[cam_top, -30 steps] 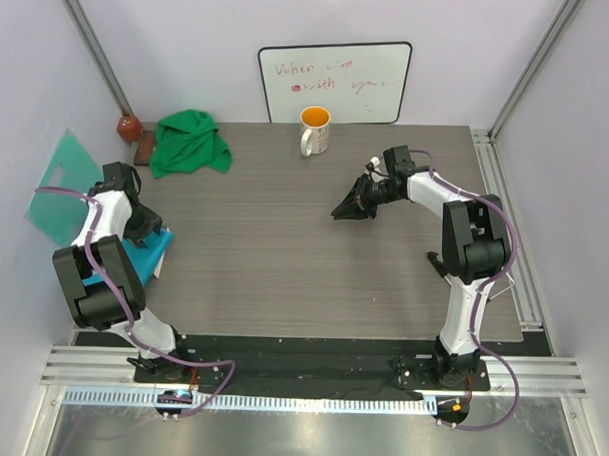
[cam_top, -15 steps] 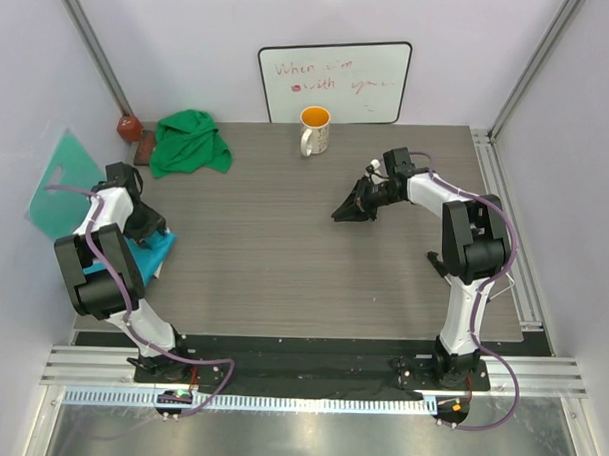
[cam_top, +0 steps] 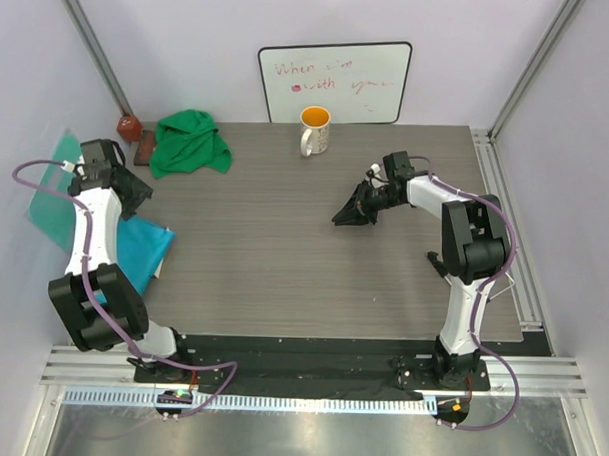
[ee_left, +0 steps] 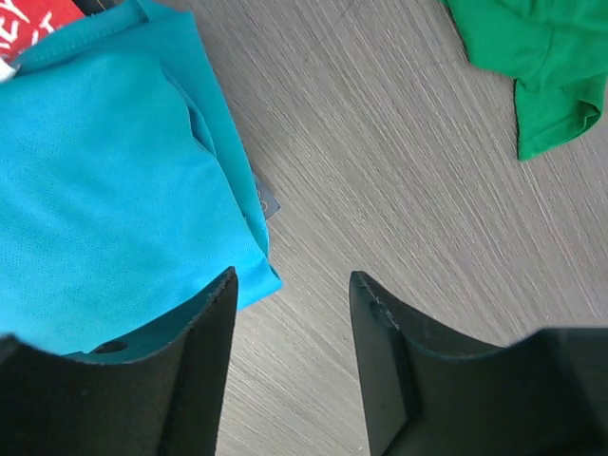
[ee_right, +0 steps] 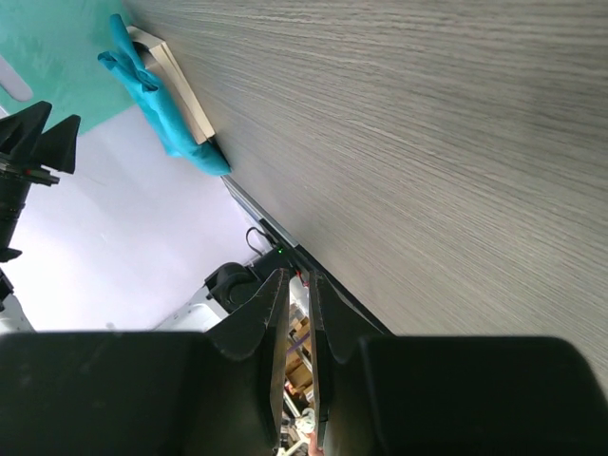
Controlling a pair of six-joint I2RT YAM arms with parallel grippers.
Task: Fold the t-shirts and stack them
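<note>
Two shirts share the counter [cam_top: 283, 277]: the green t-shirt [cam_top: 190, 144] lies crumpled in a heap to the left of the mug [cam_top: 314, 130], and the blue t-shirt [cam_top: 144, 252] lies folded flat much further left of the mug and nearer the arm bases, at the counter's edge. The left fingers [ee_left: 214, 342] stand well apart and hold nothing, hanging well above the blue shirt's corner. The right fingers [ee_right: 275, 318] are drawn almost together with only a sliver between them, also holding nothing, low over bare counter to the right of the mug and nearer. The green shirt looks like the next job, and the risk lies in its bunched layers: a pinch on one loose fold would likely lift it as a lump, and dragging it out flat could sweep cloth into the mug just beside it. The blue shirt seems to rest on something flat and pale, though I cannot tell what, so a careless nudge might slide it off the edge. The counter is grey, matte and wood-grained; pale walls enclose it, and a whiteboard [cam_top: 335, 81] leans behind the mug.
</note>
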